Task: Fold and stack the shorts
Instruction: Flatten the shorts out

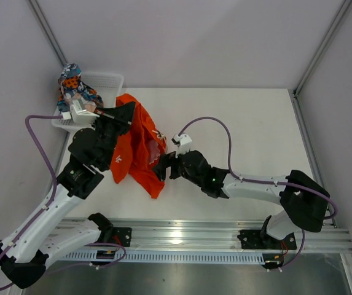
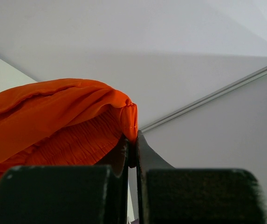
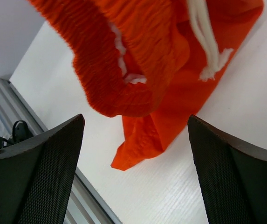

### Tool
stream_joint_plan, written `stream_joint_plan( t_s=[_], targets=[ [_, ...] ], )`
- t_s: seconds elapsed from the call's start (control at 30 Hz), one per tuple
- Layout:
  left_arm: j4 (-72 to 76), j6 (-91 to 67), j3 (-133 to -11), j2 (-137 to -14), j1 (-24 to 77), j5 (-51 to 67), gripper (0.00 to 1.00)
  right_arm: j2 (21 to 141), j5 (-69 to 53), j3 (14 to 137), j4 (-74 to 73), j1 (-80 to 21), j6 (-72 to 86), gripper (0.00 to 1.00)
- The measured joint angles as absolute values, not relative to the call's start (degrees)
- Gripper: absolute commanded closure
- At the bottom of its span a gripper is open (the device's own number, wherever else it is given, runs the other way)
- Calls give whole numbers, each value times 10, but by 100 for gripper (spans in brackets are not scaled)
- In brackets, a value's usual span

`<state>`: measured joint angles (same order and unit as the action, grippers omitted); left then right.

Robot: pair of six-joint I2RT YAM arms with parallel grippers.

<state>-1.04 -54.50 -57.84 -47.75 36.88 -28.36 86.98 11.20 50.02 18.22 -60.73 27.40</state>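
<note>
The bright orange shorts (image 1: 140,144) hang crumpled above the white table, lifted at their upper edge. My left gripper (image 1: 125,114) is shut on that edge; the left wrist view shows a fold of orange hem (image 2: 129,116) pinched between the two dark fingers of this gripper (image 2: 133,145). My right gripper (image 1: 162,166) is open beside the shorts' lower right edge. In its wrist view the elastic waistband (image 3: 114,88) and white drawstring (image 3: 207,46) hang just beyond the wide-apart gripper (image 3: 135,144), with nothing between the fingers. The cartoon-print shorts (image 1: 75,86) lie bunched in the basket.
The white mesh basket (image 1: 109,78) stands at the table's back left corner, against the wall. A metal rail (image 1: 182,233) runs along the near edge by the arm bases. The table (image 1: 249,129) spreads right of the shorts.
</note>
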Motion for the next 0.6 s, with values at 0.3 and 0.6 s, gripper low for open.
stream_joint_plan(
  t_s=[0.3, 0.6],
  targets=[
    [-11, -546, -578, -481, 369, -284, 100, 874, 116, 487, 233, -634, 278, 8],
    [-10, -546, -578, -486, 369, -283, 100, 898, 125, 492, 248, -650, 278, 7]
  ],
)
